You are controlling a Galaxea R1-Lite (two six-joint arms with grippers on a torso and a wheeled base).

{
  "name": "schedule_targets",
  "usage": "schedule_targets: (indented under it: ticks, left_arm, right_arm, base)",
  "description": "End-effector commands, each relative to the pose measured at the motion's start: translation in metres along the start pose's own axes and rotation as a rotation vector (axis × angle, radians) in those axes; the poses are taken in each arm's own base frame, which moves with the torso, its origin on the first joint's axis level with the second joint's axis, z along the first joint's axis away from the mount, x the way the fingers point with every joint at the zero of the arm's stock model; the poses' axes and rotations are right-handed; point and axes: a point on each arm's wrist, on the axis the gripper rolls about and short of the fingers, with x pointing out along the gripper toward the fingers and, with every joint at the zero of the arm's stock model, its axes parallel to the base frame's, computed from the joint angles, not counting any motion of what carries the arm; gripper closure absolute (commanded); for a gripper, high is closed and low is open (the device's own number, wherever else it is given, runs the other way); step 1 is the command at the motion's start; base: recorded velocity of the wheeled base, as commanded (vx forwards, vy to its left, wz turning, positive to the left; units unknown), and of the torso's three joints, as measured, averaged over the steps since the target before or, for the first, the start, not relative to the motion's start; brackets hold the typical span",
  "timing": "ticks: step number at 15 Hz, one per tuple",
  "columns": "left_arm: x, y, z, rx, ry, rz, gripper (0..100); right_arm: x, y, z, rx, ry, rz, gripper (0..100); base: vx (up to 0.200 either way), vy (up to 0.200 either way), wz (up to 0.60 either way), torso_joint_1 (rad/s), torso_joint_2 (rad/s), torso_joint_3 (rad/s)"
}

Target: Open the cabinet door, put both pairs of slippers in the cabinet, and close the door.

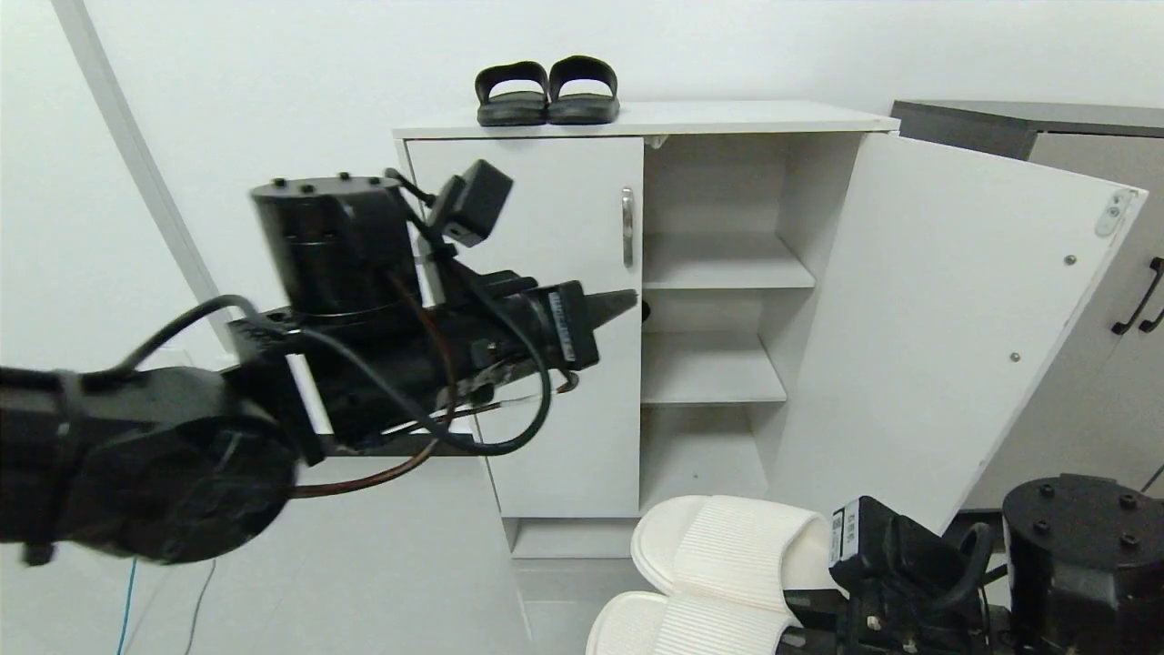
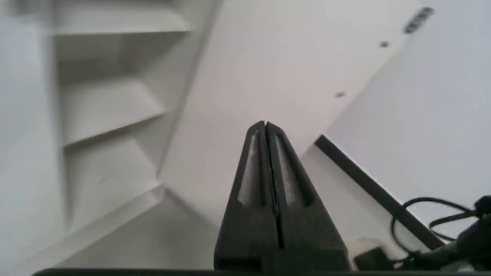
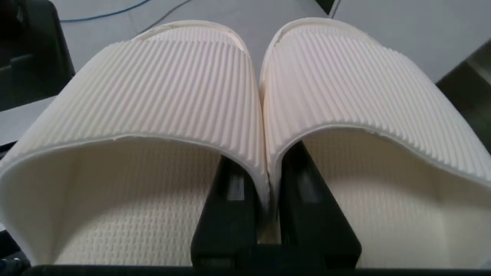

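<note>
The right gripper (image 3: 267, 180) was clamped on the adjoining inner walls of the white slippers (image 3: 153, 92), which had ribbed straps and were held side by side, low before the cabinet (image 1: 746, 114). The left gripper (image 2: 265, 134) was fully closed and empty, level with the shelves (image 1: 709, 368). The right door (image 1: 946, 327) stood open. Black slippers (image 1: 547, 91) sat on the cabinet top. A grey cabinet (image 1: 1082, 300) stood beside it, against a white wall (image 1: 273, 73).

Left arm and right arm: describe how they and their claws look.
The left arm is matte black, with a bolted cylindrical joint, a boxy wrist camera and looping black and brownish cables. Its claw has two tapering dark fingers. The right arm is black too, with a white label near its wrist.
</note>
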Motion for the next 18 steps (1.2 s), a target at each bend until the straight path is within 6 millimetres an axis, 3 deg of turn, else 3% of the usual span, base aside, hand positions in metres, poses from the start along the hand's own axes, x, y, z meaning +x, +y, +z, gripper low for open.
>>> schedule_targets:
  ticks: [1, 3, 4, 6, 8, 11, 15, 18]
  left_arm:
    - [-0.098, -0.019, 0.004, 0.028, -0.076, 0.029, 100]
    - [-0.152, -0.029, -0.01, 0.032, -0.089, 0.067, 100]
    - [-0.165, -0.031, -0.016, 0.033, -0.086, 0.099, 100]
    - [-0.223, -0.033, -0.04, 0.083, -0.081, 0.24, 100]
    - [-0.259, -0.033, -0.064, 0.138, -0.09, 0.37, 100]
    - [-0.292, -0.036, -0.104, 0.168, -0.11, 0.559, 100]
    - [-0.302, -0.026, -0.151, 0.148, -0.141, 0.834, 100]
    - [-0.304, -0.024, -0.173, 0.191, -0.173, 0.962, 100]
  right_arm:
    - [0.004, -0.006, -0.001, 0.01, 0.009, -0.016, 100]
    - [0.004, -0.006, -0.001, 0.009, 0.009, -0.018, 100]
    - [0.004, -0.006, -0.002, 0.009, 0.01, -0.018, 100]
    - [0.008, -0.009, -0.006, 0.023, 0.032, -0.017, 100]
    - [0.015, -0.013, -0.011, 0.03, 0.039, -0.031, 100]
    - [0.019, -0.016, -0.011, 0.021, 0.001, -0.049, 100]
    - [0.019, -0.016, -0.011, 0.021, 0.004, -0.048, 100]
    - [0.018, -0.015, -0.011, 0.018, 0.005, -0.048, 100]
  base:
    - [0.0, 0.0, 0.0, 0.0, 0.0, 0.0]
    - [0.0, 0.0, 0.0, 0.0, 0.0, 0.0]
    - [0.0, 0.0, 0.0, 0.0, 0.0, 0.0]
    - [0.0, 0.0, 0.0, 0.0, 0.0, 0.0]
    - [0.0, 0.0, 0.0, 0.0, 0.0, 0.0]
    - [0.0, 0.0, 0.0, 0.0, 0.0, 0.0]
    - [0.0, 0.0, 0.0, 0.0, 0.0, 0.0]
    - [0.0, 0.0, 0.0, 0.0, 0.0, 0.0]
